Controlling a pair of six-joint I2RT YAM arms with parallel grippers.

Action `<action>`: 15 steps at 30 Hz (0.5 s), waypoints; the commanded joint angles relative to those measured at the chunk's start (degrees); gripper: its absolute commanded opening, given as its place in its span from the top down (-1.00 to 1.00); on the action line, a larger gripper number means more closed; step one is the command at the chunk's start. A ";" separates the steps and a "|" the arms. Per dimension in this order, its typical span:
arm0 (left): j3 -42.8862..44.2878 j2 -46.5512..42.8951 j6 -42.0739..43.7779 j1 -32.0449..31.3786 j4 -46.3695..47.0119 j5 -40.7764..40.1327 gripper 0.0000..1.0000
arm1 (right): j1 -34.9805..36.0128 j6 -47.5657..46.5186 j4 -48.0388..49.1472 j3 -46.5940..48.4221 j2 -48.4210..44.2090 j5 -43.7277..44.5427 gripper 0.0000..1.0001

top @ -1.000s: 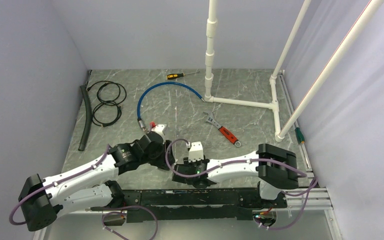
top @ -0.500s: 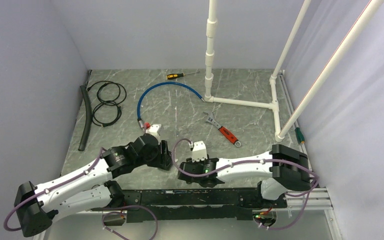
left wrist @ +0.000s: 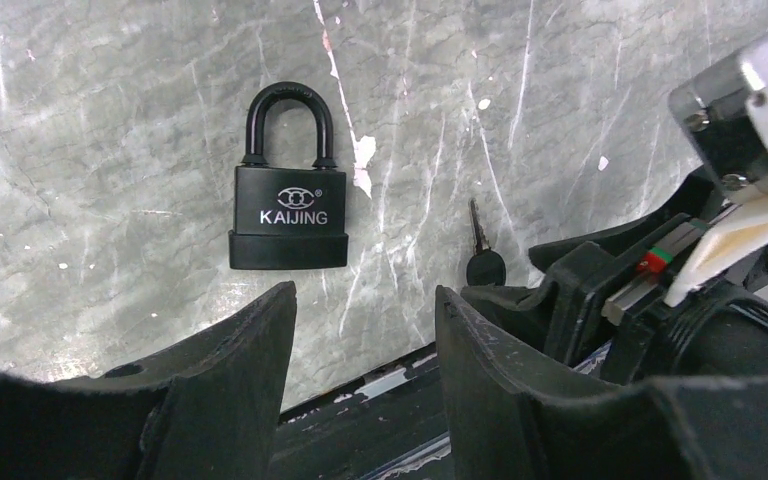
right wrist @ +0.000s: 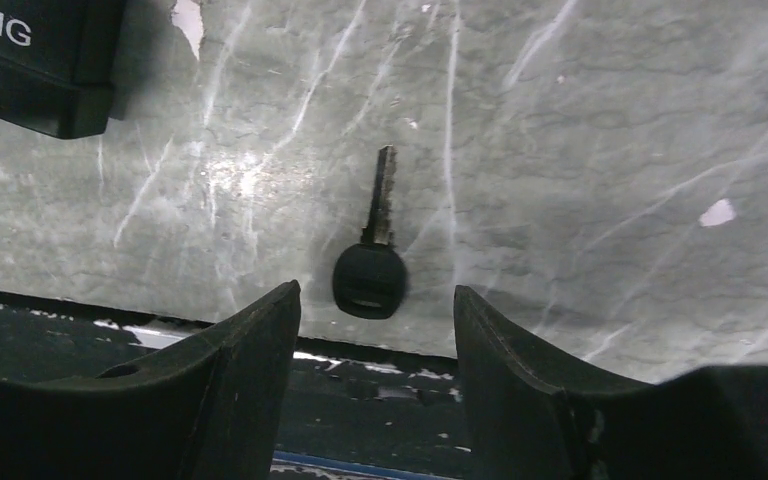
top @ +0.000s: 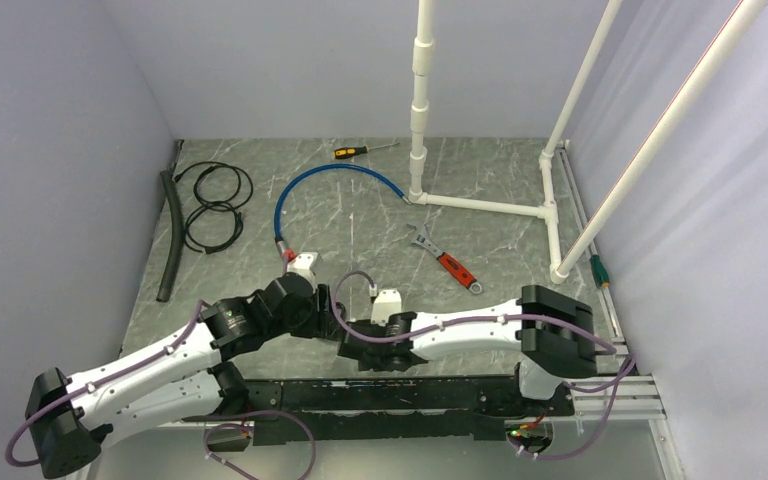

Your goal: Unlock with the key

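Padlock (left wrist: 288, 215): flat, shackle closed, at the near edge of the bench (top: 360, 215).
Key (right wrist: 372, 255): just beside it, bow nearest the edge.
Left hand (left wrist: 363, 320): spread, empty.
Right hand (right wrist: 375, 330): spread over the key. I'd descend straight and pinch the bow, leaving the blade free.

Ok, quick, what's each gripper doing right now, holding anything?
Left gripper: open, holding nothing; the padlock lies loose ahead of it.
Right gripper: open, holding nothing; the key lies loose just ahead of it.

Lab test booth: blank walls (top: 260, 70), pipe frame (top: 419, 100), wrench (top: 447, 262).
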 commanded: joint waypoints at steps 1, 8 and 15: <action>-1.02 -1.75 -1.05 -0.28 1.07 -1.49 -0.14 | 0.15 3.99 -4.32 4.90 3.01 -1.90 -0.20; -2.31 -3.89 -1.57 -0.30 0.16 -1.79 -0.12 | 0.15 5.58 -11.47 10.27 8.82 -0.79 0.01; -4.03 -8.05 -2.51 -0.25 -1.79 -2.43 -0.12 | 0.06 6.20 -13.70 11.56 11.20 0.50 0.12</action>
